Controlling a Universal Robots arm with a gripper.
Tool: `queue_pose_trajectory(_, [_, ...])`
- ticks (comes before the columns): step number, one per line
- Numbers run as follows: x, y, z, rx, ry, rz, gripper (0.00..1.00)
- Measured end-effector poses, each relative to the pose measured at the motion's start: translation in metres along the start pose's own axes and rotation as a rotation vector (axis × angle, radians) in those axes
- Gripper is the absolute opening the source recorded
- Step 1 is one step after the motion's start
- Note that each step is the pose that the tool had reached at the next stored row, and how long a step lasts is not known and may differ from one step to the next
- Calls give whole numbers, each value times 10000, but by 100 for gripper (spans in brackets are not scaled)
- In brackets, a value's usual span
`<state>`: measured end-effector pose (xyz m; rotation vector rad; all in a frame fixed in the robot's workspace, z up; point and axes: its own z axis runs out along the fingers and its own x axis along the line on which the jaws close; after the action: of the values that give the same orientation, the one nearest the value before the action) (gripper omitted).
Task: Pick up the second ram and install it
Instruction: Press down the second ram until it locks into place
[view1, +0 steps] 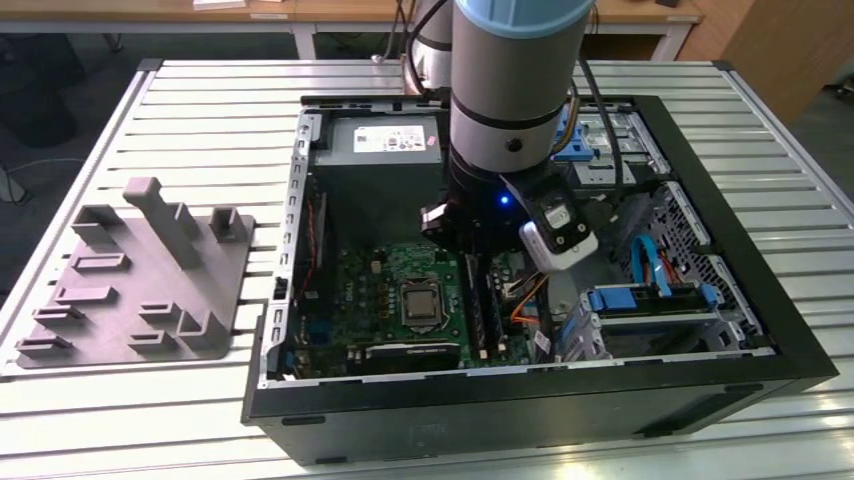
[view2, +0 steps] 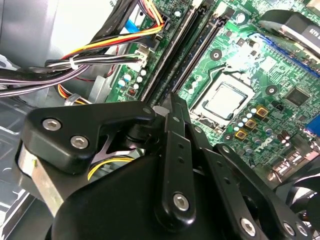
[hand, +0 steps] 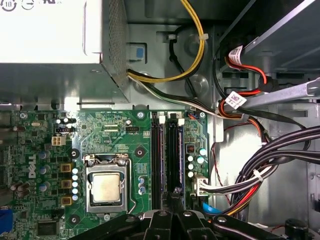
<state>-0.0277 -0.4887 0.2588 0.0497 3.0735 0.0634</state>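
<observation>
Where the open computer case (view1: 534, 410) lies on the slatted counter (view1: 200, 100), the arm (view1: 514, 90) reaches down into it from the far edge, over the green motherboard (view1: 360, 290). In both wrist views the gripper (hand: 175, 192) (view2: 172, 100) sits low over the pair of long memory slots beside the CPU socket (hand: 106, 187). Its fingers look pressed together into one narrow tip, and nothing shows pinched between them. That tip rests at, or just above, the end of the slot that lies nearer the cable bundle (hand: 270, 155).

A slim dark strip, which I take for the second ram (hand: 172, 150), runs along that same slot, lengthwise and parallel to the neighbouring slot (hand: 157, 150). In the exterior view it reads as a dark line (view1: 471, 300) just on the exterior view's right of the socket. Whether it is fully seated, I cannot tell. I also cannot tell whether the tip actually touches it.

The grey power supply (hand: 50, 30) fills the case end beyond the slots, and yellow and black wires (hand: 192, 55) loop from it toward the board. On the counter, near the edge at the exterior view's left and well apart from the case, rests a grey moulded fixture (view1: 134, 280) with upright posts.
</observation>
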Motion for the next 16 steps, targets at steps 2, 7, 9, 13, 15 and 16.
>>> queue_pose_trajectory(2, [1, 8, 5, 1, 0, 1, 10])
queue_pose_trajectory(7, [3, 35, 30, 2, 0, 0, 10])
queue_pose_trajectory(9, [4, 46, 42, 2, 0, 0, 10])
queue_pose_trajectory(13, [7, 76, 76, -1, -1, 0, 10])
queue_pose_trajectory(15, [9, 88, 91, 1, 0, 0, 10])
queue_pose_trajectory(16, [10, 101, 102, 1, 0, 1, 10])
